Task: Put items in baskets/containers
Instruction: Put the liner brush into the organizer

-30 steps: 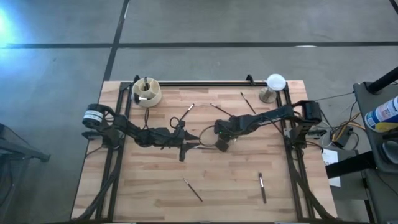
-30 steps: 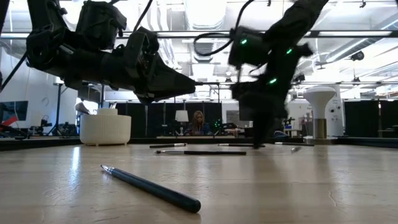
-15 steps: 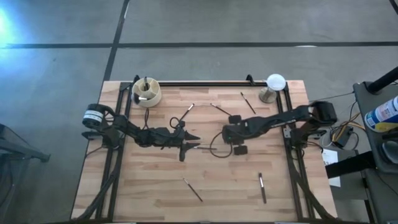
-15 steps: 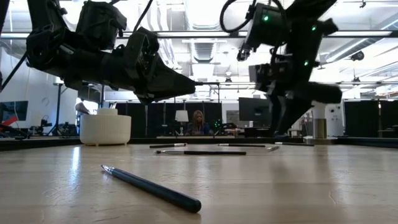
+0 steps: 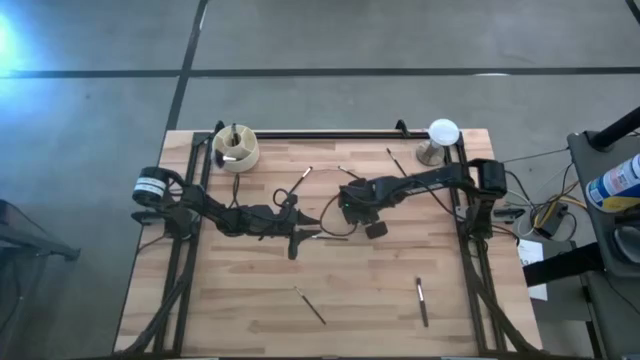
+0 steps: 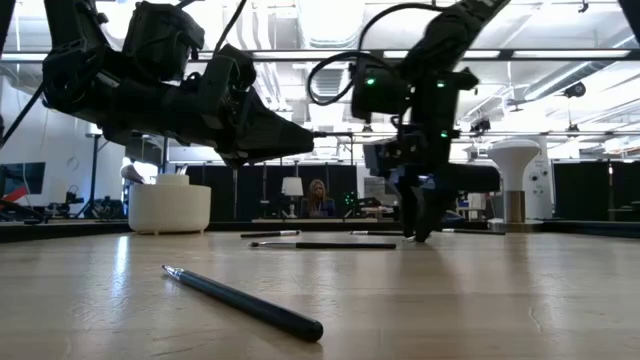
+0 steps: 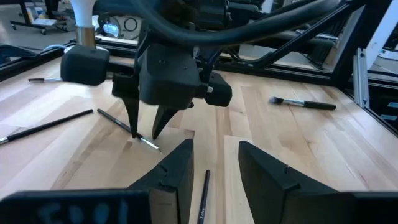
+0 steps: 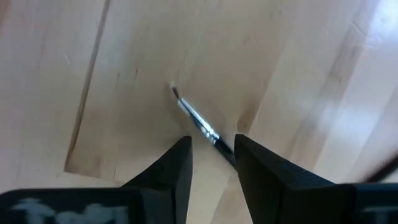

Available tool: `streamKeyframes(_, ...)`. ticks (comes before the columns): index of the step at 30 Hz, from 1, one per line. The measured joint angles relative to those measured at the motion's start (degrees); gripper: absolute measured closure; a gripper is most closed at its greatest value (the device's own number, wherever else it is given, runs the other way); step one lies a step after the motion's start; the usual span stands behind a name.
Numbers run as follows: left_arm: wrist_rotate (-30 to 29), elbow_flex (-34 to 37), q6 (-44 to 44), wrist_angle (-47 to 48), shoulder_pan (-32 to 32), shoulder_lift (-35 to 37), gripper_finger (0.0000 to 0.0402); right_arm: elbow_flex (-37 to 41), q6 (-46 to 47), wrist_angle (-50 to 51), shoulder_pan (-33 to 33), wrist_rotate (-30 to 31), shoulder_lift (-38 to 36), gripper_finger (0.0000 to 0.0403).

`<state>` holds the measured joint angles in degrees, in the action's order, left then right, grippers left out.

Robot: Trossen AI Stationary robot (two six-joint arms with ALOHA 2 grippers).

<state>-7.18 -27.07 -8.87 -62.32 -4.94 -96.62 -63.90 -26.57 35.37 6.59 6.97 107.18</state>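
Observation:
Thin makeup brushes lie flat on the wooden table. My right gripper (image 5: 348, 195) points down, open, its fingers on either side of one dark brush (image 8: 198, 123) near its metal ferrule (image 7: 148, 142); whether a finger touches it I cannot tell. My left gripper (image 5: 312, 232) hovers level at mid-table, open, above another dark brush (image 7: 203, 193). The cream cup (image 5: 236, 150) stands at the far left corner with a dark brush upright inside.
Loose brushes lie at the far middle (image 5: 305, 180), far right (image 5: 398, 165), near middle (image 5: 309, 305) and near right (image 5: 421, 301). A white dome on a metal stand (image 5: 440, 135) occupies the far right corner. Dark rails run along the table's left, right and far edges.
My right gripper rose and swung toward the table's right edge, then came back left and toward the far edge. It rolled about its own axis and sank over the brush at the far middle. The brushes and my left arm kept still.

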Motion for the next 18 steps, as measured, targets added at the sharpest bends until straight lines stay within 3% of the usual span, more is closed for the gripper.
streamKeyframes(11,-0.2,0.0,-0.1,0.7,0.0,0.0,0.0282,-7.1,-0.6,3.9,1.2,-3.0,7.5,0.0331)
streamKeyframes(18,-0.2,0.0,-0.1,0.9,0.0,0.0,0.0282,-6.4,2.4,2.7,1.3,-3.2,6.4,0.0364)
